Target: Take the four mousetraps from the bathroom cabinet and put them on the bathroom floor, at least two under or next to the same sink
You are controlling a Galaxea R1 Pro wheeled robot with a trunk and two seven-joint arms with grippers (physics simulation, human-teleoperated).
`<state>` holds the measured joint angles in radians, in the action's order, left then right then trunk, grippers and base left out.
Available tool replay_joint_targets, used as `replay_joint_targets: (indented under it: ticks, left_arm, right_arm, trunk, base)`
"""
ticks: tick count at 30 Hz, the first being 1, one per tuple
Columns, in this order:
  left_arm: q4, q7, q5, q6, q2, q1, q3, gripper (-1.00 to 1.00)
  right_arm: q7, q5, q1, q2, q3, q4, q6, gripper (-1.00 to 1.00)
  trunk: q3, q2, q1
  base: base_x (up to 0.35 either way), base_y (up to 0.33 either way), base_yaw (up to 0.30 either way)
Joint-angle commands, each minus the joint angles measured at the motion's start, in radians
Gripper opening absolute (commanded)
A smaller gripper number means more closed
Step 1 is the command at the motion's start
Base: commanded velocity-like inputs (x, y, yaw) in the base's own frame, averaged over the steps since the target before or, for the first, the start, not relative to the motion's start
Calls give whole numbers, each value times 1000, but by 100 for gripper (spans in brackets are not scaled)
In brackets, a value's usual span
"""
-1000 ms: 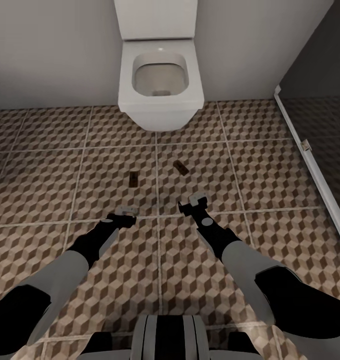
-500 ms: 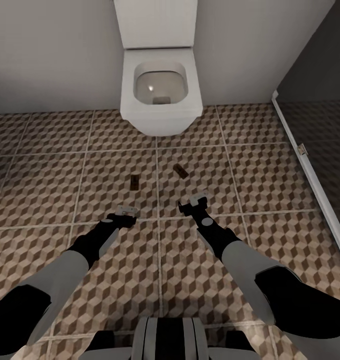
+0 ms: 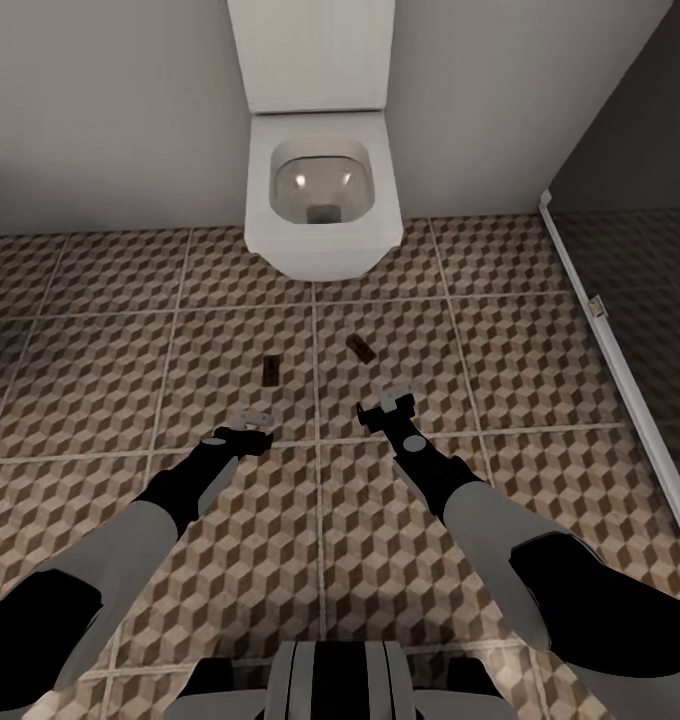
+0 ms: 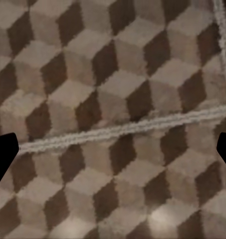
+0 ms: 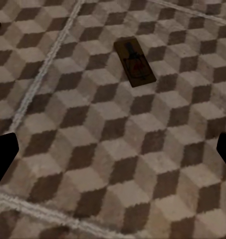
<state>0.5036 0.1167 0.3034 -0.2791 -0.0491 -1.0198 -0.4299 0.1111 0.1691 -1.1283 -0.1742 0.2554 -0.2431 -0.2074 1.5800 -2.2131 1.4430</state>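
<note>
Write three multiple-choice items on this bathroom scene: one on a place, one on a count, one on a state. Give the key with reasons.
1. Where do the small flat brown wooden mousetraps lie?
A. in the toilet bowl
B. on the cube-patterned tiled floor
C. on the toilet tank

2. How many mousetraps show in the head view?
A. two
B. four
C. none

3. What is in the right gripper?
A. a mousetrap
B. a sponge
C. nothing, it is open

Key:
1 B: the left mousetrap and the right mousetrap rest flat on the floor in front of the white toilet.
2 A: just those two boards.
3 C: the right gripper has its fingers spread, with bare tiles between them.
</note>
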Motion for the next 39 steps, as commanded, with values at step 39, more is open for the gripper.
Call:
replay_joint_targets:
  ticks: [39]
  left_arm:
    - [3, 9, 11, -5, -2, 0, -9, 100]
  right_arm:
    - [8, 10, -1, 0, 2, 2, -2, 100]
  trunk:
    - [-122, 273, -150]
  base:
    - [0, 0, 0]
